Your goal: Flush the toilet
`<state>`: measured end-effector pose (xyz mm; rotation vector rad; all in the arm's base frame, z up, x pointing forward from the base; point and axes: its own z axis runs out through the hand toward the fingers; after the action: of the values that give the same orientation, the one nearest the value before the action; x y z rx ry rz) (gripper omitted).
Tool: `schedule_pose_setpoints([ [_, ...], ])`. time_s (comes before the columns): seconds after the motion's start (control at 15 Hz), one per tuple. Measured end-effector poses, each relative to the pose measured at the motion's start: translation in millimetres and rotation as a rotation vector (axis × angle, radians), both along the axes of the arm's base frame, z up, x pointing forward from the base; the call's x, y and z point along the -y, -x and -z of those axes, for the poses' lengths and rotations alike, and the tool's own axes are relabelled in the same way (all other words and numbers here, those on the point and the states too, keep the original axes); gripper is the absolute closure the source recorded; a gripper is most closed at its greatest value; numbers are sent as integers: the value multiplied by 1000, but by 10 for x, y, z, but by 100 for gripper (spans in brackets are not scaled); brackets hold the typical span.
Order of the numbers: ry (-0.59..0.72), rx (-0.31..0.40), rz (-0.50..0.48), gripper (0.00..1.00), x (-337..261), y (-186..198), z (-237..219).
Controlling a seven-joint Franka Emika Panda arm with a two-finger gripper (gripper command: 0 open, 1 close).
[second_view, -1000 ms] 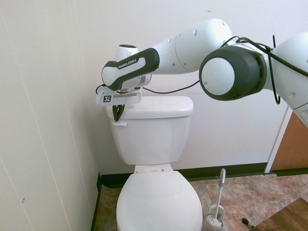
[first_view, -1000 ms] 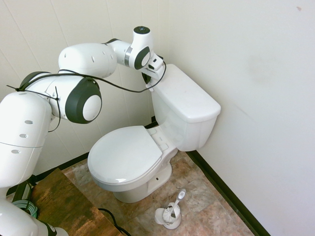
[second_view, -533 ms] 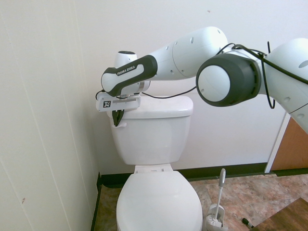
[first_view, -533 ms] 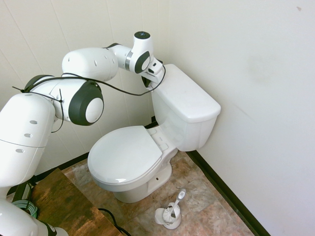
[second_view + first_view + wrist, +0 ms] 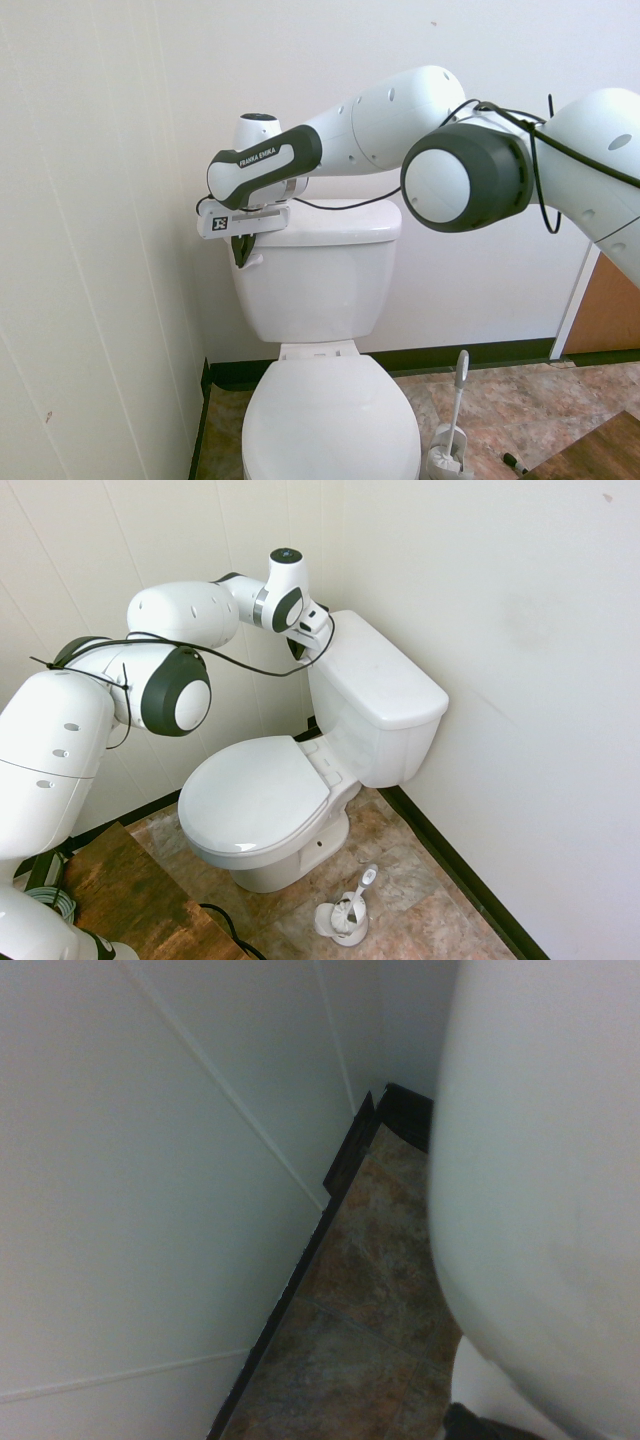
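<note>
White porcelain toilet (image 5: 320,300) sits in the corner, and I've got the gripper (image 5: 243,253) right at the flush lever (image 5: 252,259) on the tank's left front, can't tell how the fingers are set, but the lever is being pushed down now.

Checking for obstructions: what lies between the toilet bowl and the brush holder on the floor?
Only bare tiled floor separates the toilet from the brush holder, per the first exterior view.
</note>
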<state>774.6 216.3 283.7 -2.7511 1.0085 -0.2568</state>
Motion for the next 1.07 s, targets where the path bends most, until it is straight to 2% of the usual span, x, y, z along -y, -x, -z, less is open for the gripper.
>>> schedule_pose_setpoints([
  [0.47, 23, 30, 21, 100, 106, 109, -550],
  [0.8, 40, 7, 46, 100, 356, 451, -958],
  [1.07, 50, -48, 67, 100, 599, 827, -1031],
])
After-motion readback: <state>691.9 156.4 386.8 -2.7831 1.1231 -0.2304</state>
